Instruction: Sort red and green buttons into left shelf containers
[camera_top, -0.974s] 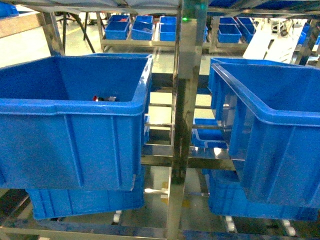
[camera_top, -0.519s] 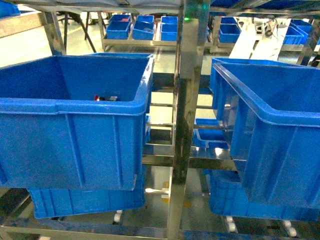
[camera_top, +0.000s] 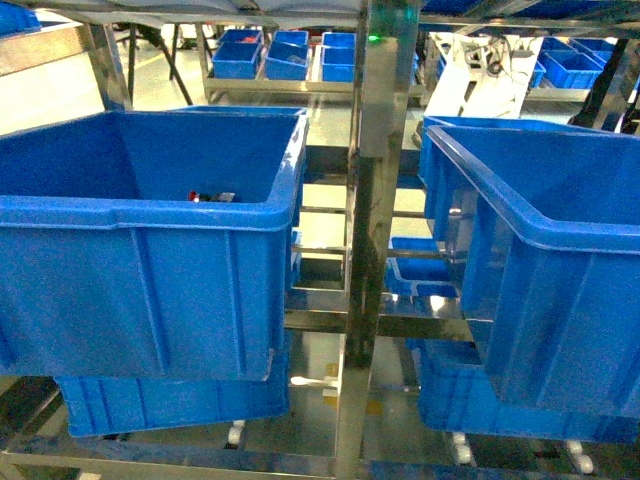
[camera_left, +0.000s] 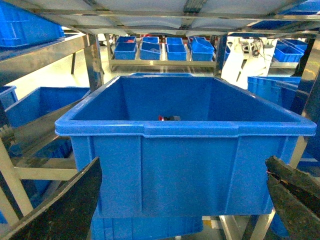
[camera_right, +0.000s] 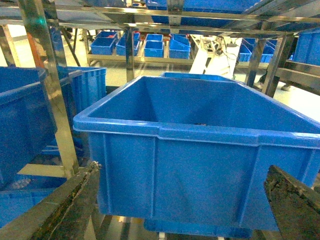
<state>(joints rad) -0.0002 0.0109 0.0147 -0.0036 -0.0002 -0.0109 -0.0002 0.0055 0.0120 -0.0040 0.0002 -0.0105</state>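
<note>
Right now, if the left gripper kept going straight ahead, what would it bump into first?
Most likely the front wall of the big blue bin. The left gripper is open and faces that wall squarely, though how far away it is can't be judged.

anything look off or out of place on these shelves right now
Nothing stands out. The left bin and right bin sit upright on the steel shelf frame, with no visible cracks or spills. A small red-capped item lies low inside the left bin, mostly hidden by its rim. Both grippers hang open, empty.
</note>
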